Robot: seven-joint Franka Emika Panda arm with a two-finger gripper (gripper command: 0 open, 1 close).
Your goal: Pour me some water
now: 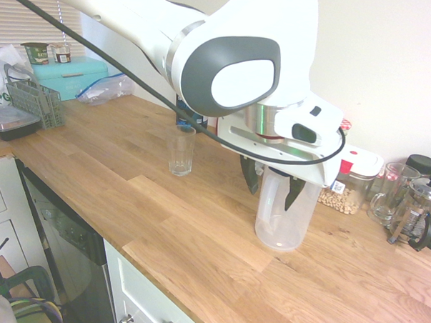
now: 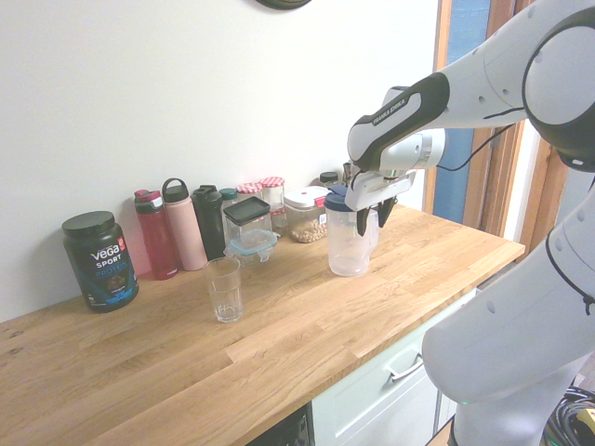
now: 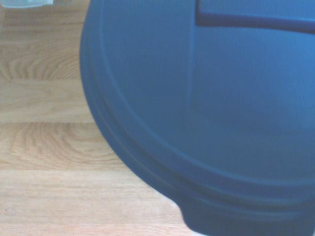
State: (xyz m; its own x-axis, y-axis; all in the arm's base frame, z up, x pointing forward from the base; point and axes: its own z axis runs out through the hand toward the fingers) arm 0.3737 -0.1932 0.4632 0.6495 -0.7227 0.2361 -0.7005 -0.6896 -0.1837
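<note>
One clear plastic jug (image 1: 287, 215) with a blue lid (image 2: 337, 199) stands upright on the wooden tabletop (image 1: 198, 225), and the pincer (image 1: 273, 184) points down over its top with a dark finger on either side of the upper wall; the fingers are spread around it, but whether they already press the plastic I cannot tell. Well apart from the jug, an upright drinking glass (image 2: 224, 289) stands on the same tabletop, near a row of bottles (image 2: 184, 226) and a black Vega tub (image 2: 99, 259) along the wall. From the wrist, the lid fills most of the frame above bare wood grain.
</note>
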